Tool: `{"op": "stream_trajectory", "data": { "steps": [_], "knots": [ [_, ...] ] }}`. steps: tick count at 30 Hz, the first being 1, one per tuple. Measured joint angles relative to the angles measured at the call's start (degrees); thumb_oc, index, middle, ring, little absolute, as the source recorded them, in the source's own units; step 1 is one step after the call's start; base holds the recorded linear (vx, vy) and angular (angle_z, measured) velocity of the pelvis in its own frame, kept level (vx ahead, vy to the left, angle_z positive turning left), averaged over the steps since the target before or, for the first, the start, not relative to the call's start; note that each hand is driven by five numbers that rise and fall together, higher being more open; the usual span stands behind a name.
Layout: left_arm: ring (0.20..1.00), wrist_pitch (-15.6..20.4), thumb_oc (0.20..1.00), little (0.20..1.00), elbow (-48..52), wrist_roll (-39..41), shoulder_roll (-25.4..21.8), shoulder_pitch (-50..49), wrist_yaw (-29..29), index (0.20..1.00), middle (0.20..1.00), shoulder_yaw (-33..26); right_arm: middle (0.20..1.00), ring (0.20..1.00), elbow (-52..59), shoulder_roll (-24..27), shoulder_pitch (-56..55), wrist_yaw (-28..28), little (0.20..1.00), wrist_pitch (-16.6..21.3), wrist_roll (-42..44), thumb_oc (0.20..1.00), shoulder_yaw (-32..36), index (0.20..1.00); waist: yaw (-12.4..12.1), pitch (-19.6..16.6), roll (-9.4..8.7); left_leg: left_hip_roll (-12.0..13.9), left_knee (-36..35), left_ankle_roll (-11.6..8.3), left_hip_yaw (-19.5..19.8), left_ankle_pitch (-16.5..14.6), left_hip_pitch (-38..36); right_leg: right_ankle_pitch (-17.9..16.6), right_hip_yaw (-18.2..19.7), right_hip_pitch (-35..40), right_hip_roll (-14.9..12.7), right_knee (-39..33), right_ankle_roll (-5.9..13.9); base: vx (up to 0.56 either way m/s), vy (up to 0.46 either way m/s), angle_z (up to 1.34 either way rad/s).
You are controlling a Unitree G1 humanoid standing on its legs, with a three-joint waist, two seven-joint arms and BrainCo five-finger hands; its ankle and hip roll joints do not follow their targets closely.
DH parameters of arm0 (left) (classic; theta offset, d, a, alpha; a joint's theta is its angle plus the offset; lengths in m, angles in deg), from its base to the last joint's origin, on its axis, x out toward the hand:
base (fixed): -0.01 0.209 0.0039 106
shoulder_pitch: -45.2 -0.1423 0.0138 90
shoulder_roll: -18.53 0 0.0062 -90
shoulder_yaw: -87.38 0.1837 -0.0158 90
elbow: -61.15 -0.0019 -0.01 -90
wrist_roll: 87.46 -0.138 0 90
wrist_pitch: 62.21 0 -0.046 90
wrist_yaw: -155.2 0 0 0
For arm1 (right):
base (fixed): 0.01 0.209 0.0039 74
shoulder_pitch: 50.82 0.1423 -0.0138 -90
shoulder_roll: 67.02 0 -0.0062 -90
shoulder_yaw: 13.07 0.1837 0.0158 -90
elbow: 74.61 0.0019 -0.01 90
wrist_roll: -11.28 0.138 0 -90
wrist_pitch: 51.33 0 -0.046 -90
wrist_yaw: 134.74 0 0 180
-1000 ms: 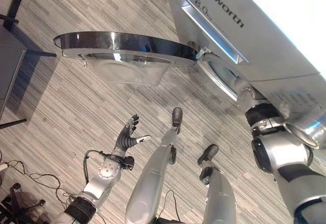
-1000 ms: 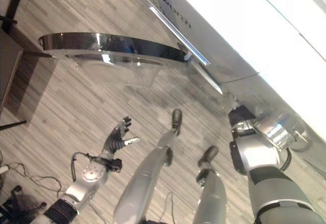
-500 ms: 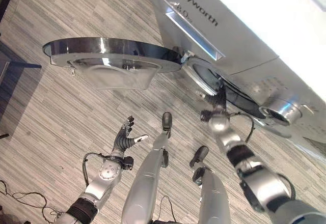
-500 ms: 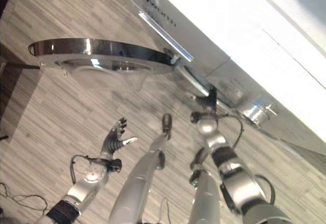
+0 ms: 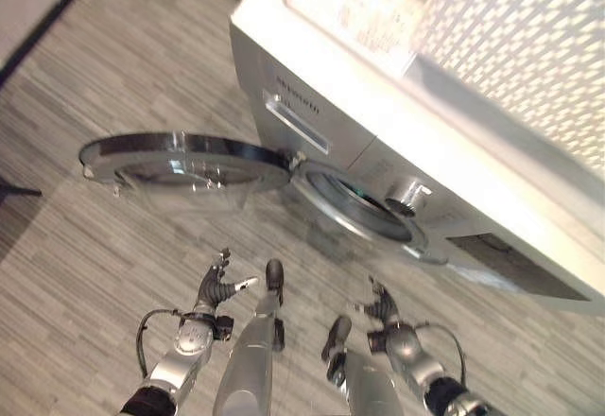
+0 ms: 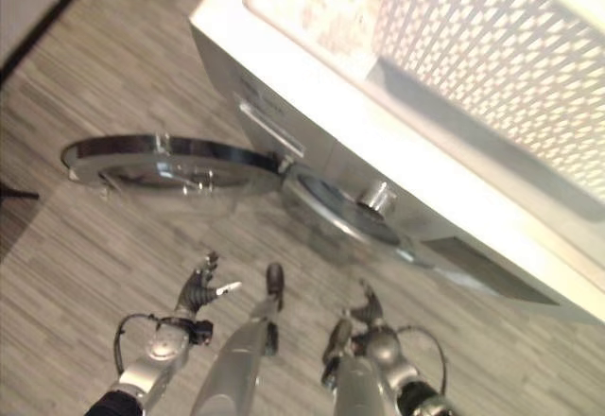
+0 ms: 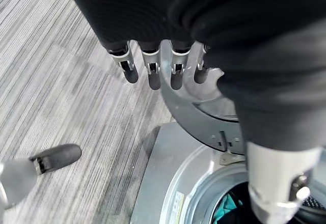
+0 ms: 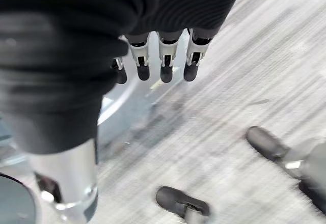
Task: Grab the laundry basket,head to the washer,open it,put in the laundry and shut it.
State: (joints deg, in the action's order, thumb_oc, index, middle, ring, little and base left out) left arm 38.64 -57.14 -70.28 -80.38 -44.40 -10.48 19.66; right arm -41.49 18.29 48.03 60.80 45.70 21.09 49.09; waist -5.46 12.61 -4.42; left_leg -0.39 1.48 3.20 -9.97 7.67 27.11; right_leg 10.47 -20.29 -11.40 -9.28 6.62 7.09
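The silver washer (image 5: 312, 123) stands ahead with its round door (image 5: 180, 156) swung wide open to the left. Its drum opening (image 5: 354, 203) shows dark, and in the left wrist view a teal cloth (image 7: 230, 206) lies inside the drum. A white perforated laundry basket (image 5: 529, 47) sits on top of the washer at the right. My left hand (image 5: 216, 288) hangs low below the door, fingers (image 7: 153, 74) straight, holding nothing. My right hand (image 5: 381, 310) is low in front of the opening, fingers (image 8: 165, 66) straight and empty.
A silver knob (image 5: 406, 194) sticks out just right of the drum opening. The open door juts over the grey plank floor (image 5: 76, 246) on my left. A dark strip (image 5: 47, 24) runs along the floor's far left edge.
My right arm has come out of the drum opening and dropped low in front of the washer. The camera has tilted up, bringing the washer's top and the basket into view.
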Motion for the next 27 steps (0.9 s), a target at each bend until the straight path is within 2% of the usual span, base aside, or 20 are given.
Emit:
{"op": "stream_trajectory", "data": {
  "steps": [1, 7, 9, 11, 12, 15, 18, 19, 21, 22, 24, 26, 27],
  "knots": [
    [1.0, 0.0, 1.0, 1.0, 0.1, -0.2, 0.1, -0.7, 0.0, 1.0, 1.0, -0.1, 1.0, 1.0, -0.5, 0.1, -0.5, -0.5, 1.0, 0.0, 0.0, 1.0, 0.4, 1.0, 0.0, -1.3, 0.28, 0.0, 0.0, -0.1, 0.2, -0.1, -0.1, -0.2, -0.3, 0.7, 0.2, -0.9, -0.08, -0.08, -0.042, 0.08],
    [1.0, -1.5, 1.0, 1.0, -4.6, -4.2, 0.4, -2.2, -2.2, 1.0, 1.0, -2.4, 1.0, 1.0, -2.8, 0.5, -2.1, -3.5, 1.0, -0.7, -3.5, 1.0, 3.7, 1.0, 0.1, -3.7, 0.9, -0.1, -1.6, -0.82, 1.3, 0.5, -6.0, -1.5, -1.2, 8.6, 1.6, -5.9, -0.55, -0.09, -0.051, 0.1],
    [1.0, -2.3, 1.0, 1.0, -8.4, -6.9, 1.6, -2.9, -2.4, 1.0, 1.0, -3.7, 1.0, 1.0, -4.8, 0.7, -2.7, -4.6, 1.0, -1.2, -6.5, 1.0, 3.6, 1.0, 0.0, -4.1, 0.8, -0.1, -2.2, -1.09, 1.7, 0.8, -10.3, -2.8, -2.1, 14.6, 2.5, -9.3, -0.86, -0.18, -0.104, 0.13],
    [1.0, -3.4, 1.0, 1.0, -11.7, -9.0, 2.9, -3.9, -2.2, 1.0, 1.0, -4.4, 1.0, 1.0, -7.4, 0.7, -3.5, -4.6, 1.0, -1.6, -10.4, 1.0, 3.0, 1.0, -0.3, -6.9, 0.97, 0.2, -2.7, -1.52, 2.1, 1.0, -12.0, -3.1, -2.3, 17.0, 3.3, -11.6, -1.22, -0.14, -0.068, 0.08],
    [1.0, -3.7, 1.0, 1.0, -12.4, -10.7, 3.3, -4.7, -2.1, 1.0, 1.0, -5.6, 1.0, 1.0, -7.6, 1.5, -4.0, -4.5, 1.0, -2.3, -13.8, 1.0, 1.7, 1.0, -0.2, -8.1, 1.51, 1.1, -3.8, -2.83, 2.9, 2.0, -12.7, -3.3, -2.4, 17.5, 4.6, -12.0, -1.58, -0.14, -0.065, 0.05],
    [1.0, -4.5, 1.0, 1.0, -12.2, -13.2, 3.0, -4.9, -1.4, 1.0, 1.0, -7.3, 1.0, 1.0, -8.8, 2.1, -3.9, -4.7, 1.0, -3.5, -20.1, 1.0, 0.0, 1.0, -0.4, -8.4, 2.05, 2.5, -4.6, -4.34, 3.9, 3.2, -13.8, -3.2, -2.6, 18.6, 6.4, -12.0, -2.87, -0.17, -0.044, 0.09],
    [1.0, -6.1, 1.0, 1.0, -12.6, -16.2, 2.6, -3.4, 1.5, 1.0, 1.0, -12.2, 1.0, 1.0, -11.9, 2.3, -4.5, -4.7, 1.0, -4.5, -24.0, 1.0, -0.3, 1.0, -1.1, -8.5, 3.18, 4.5, -4.6, -6.2, 4.9, 4.5, -15.0, -3.0, -2.7, 19.9, 8.3, -12.0, -4.72, -0.21, 0.016, 0.01],
    [1.0, -6.9, 1.0, 1.0, -10.9, -17.2, 2.4, -2.9, 2.7, 1.0, 1.0, -14.1, 1.0, 1.0, -12.5, 2.6, -4.1, -4.7, 1.0, -4.7, -24.8, 1.0, -0.3, 1.0, -1.6, -8.2, 3.86, 5.1, -4.6, -7.44, 5.8, 5.4, -15.0, -3.4, -2.4, 19.8, 8.8, -12.0, -5.55, -0.11, 0.035, -0.13],
    [1.0, -7.0, 1.0, 1.0, -7.5, -17.9, 1.8, -2.0, 4.7, 1.0, 1.0, -16.8, 1.0, 1.0, -13.3, 3.3, -4.1, -4.7, 1.0, -4.9, -25.5, 1.0, -0.3, 1.0, -1.9, -7.8, 4.39, 5.8, -4.8, -10.38, 8.3, 7.6, -14.8, -3.5, -2.2, 19.5, 9.3, -12.0, -6.02, -0.15, 0.102, -0.11],
    [1.0, -7.1, 1.0, 1.0, -7.8, -18.5, 1.2, -0.3, 6.1, 1.0, 1.0, -17.4, 1.0, 1.0, -13.7, 4.0, -3.6, -4.8, 1.0, -5.1, -26.4, 1.0, -1.1, 1.0, -1.8, -7.5, 5.52, 6.4, -4.5, -12.07, 10.3, 9.1, -14.8, -4.8, -1.9, 19.4, 9.3, -11.5, -7.45, -0.12, 0.121, -0.26],
    [1.0, -7.4, 1.0, 1.0, -8.4, -19.0, -0.4, 0.4, 7.8, 1.0, 1.0, -19.1, 1.0, 1.0, -14.2, 4.7, -2.9, -5.2, 1.0, -5.1, -26.4, 1.0, -1.6, 1.0, -1.8, -7.3, 6.07, 6.9, -4.5, -14.11, 14.2, 11.3, -14.8, -5.2, 0.2, 17.6, 8.2, -9.9, -8.07, 0.01, 0.103, -0.63],
    [1.0, -7.5, 1.0, 1.0, -8.8, -19.8, -1.9, 1.0, 9.4, 1.0, 1.0, -22.1, 1.0, 1.0, -14.1, 5.0, -3.0, -5.8, 1.0, -5.3, -26.4, 1.0, -1.5, 1.0, -1.3, -7.6, 6.1, 7.1, -4.7, -12.34, 13.4, 9.8, -17.3, -6.1, 2.3, 18.2, 7.0, -10.4, -8.13, 0.06, 0.113, -0.54],
    [1.0, -7.5, 1.0, 1.0, -9.0, -20.0, -2.6, 1.4, 10.2, 1.0, 1.0, -22.5, 1.0, 1.0, -14.1, 5.4, -4.2, -5.9, 1.0, -5.6, -26.5, 1.0, -1.4, 1.0, -1.1, -8.0, 6.6, 7.5, -4.9, -11.73, 12.3, 9.5, -19.0, -6.4, 2.6, 18.8, 7.4, -10.6, -7.93, 0.14, 0.188, -0.12]
  ]
}}
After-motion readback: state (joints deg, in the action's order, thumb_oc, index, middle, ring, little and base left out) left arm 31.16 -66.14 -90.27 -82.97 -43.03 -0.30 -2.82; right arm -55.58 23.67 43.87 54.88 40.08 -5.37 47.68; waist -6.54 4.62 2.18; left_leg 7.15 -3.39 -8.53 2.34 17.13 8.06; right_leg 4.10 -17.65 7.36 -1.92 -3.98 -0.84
